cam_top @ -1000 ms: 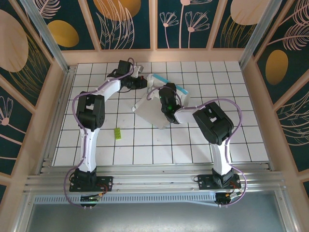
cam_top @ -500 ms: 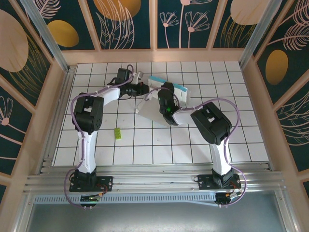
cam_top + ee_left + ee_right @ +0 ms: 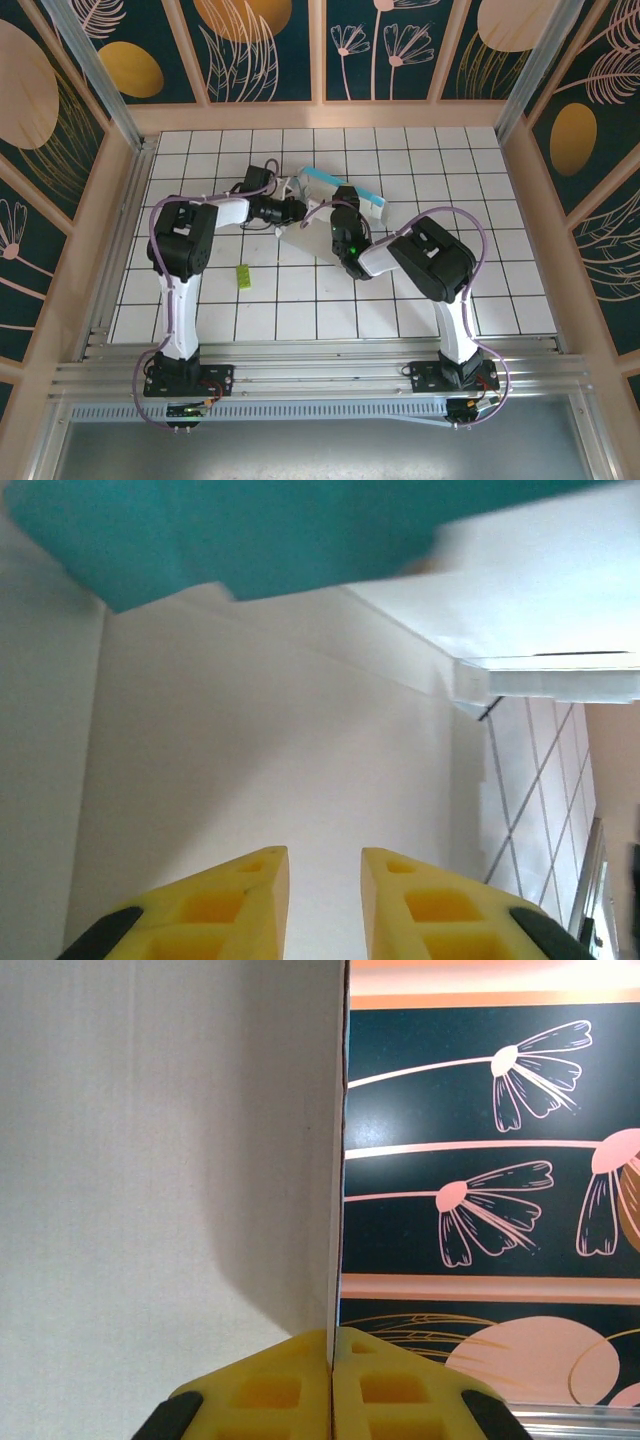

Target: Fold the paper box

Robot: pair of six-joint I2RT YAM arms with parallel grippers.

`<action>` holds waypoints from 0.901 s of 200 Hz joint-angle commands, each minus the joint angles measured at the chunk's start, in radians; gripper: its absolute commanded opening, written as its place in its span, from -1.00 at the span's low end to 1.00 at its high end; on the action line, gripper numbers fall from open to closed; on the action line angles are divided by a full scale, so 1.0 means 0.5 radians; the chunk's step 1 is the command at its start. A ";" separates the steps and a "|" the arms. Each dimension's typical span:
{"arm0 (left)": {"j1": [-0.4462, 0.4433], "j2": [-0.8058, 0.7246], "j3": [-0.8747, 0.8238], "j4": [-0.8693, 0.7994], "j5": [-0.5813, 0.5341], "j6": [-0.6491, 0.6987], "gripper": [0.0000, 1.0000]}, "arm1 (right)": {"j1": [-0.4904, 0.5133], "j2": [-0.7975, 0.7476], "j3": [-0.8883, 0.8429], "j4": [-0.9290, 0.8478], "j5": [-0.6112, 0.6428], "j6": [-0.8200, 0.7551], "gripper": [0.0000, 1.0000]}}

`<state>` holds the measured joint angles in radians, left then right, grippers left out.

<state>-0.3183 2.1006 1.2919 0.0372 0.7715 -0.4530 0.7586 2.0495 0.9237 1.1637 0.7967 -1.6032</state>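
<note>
The paper box is a whitish-grey card sheet held up on edge mid-table, with a cyan-teal flap at its far end. My right gripper is shut on the card's edge. In the right wrist view the fingertips pinch the thin card, which stands straight up from them. My left gripper is at the card's left side. In the left wrist view its yellow fingers stand a little apart, and the white card face lies beyond them with nothing between them.
A small yellow-green scrap lies on the white tiled table, left of centre. Wooden frame walls with dark floral panels enclose the table at the back and on both sides. An aluminium rail runs along the near edge.
The left gripper has opened and let go of the card. Both grippers and the box have come nearer to the arms' bases, and the card leans over more.
</note>
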 commanded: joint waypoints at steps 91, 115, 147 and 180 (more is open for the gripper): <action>0.118 -0.450 0.092 -0.228 -0.588 1.175 -0.37 | -0.015 -0.016 -0.015 -0.056 0.004 0.027 -0.82; 0.118 -0.207 0.396 -0.543 -0.461 1.581 -0.23 | -0.017 -0.016 -0.002 -0.082 -0.004 0.045 -0.82; 0.123 -0.082 0.486 -0.546 -0.357 1.872 -0.19 | -0.020 -0.008 0.033 -0.131 -0.024 0.066 -0.82; 0.124 0.046 0.601 -0.559 -0.395 1.946 -0.14 | -0.017 -0.020 0.064 -0.180 -0.043 0.098 -0.82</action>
<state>-0.2543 2.0838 1.5246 -0.2111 0.5419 0.4080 0.7528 2.0495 0.9401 1.1362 0.7879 -1.5898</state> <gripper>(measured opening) 0.422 0.089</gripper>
